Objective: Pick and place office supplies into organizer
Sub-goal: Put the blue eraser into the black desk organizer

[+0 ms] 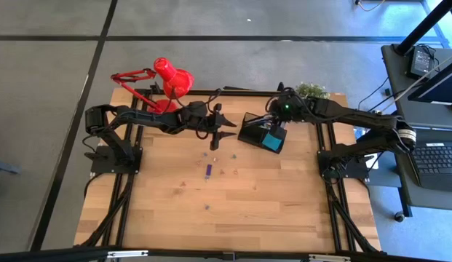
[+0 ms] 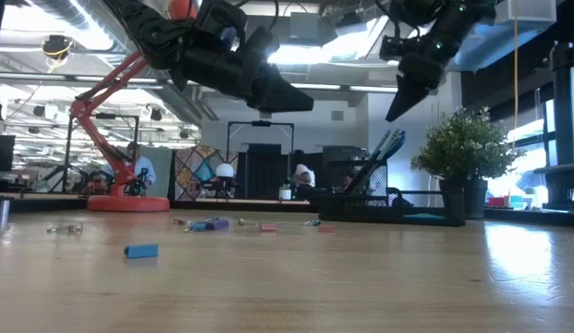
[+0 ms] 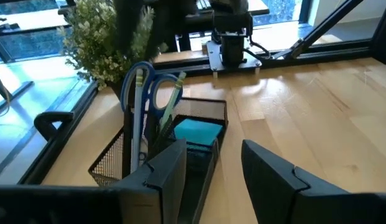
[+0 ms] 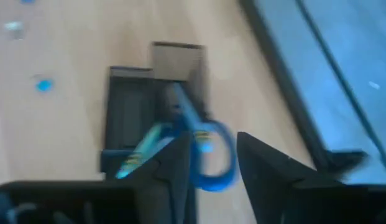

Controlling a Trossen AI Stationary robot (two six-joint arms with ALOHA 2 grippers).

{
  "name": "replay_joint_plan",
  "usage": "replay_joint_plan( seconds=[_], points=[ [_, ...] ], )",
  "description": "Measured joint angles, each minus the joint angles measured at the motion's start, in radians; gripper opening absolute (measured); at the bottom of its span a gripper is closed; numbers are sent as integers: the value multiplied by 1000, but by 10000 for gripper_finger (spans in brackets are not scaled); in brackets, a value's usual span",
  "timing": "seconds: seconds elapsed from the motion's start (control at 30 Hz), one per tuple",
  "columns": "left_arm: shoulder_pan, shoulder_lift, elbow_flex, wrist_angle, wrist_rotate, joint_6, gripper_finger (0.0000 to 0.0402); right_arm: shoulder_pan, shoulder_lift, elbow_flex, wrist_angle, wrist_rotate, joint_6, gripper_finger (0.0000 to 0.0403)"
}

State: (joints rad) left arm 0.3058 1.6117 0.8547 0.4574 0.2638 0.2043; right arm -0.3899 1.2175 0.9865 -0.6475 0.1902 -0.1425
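Note:
The black mesh organizer stands at the table's far middle. The blue-handled scissors and pens stick up from its tall compartment, and the teal sticky-note pad lies in its low tray. My right gripper hangs open just above the scissors' handles, pointing down, and touches nothing. My left gripper is open and raised in the air left of the organizer, pointing at it. The purple item lies flat on the table, with tiny bits around it.
The red desk lamp stands at the far left corner and the potted plant at the far right, close behind the organizer. A blue bit lies nearer the front. Bare wood fills the near half of the table.

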Motion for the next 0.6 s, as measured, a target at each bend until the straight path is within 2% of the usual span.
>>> replay_joint_plan(
  seconds=[0.1,0.23,0.3,0.43,0.53,0.6],
  points=[
    [-8,0,0,-43,-1,11,149,15,-10,62,-48,25,91,153],
    [-34,0,0,-145,-2,52,149,89,-41,106,-61,-90,165,160],
    [-55,0,0,-190,-2,80,149,140,-47,101,-72,-103,166,161],
    [-110,0,0,-231,-1,130,149,249,-56,41,-31,-103,174,162],
    [-149,0,0,-238,-1,138,149,334,-56,-48,98,-103,218,162],
    [-169,0,0,-253,-2,119,149,392,-56,-123,225,-65,233,162]
  ],
)
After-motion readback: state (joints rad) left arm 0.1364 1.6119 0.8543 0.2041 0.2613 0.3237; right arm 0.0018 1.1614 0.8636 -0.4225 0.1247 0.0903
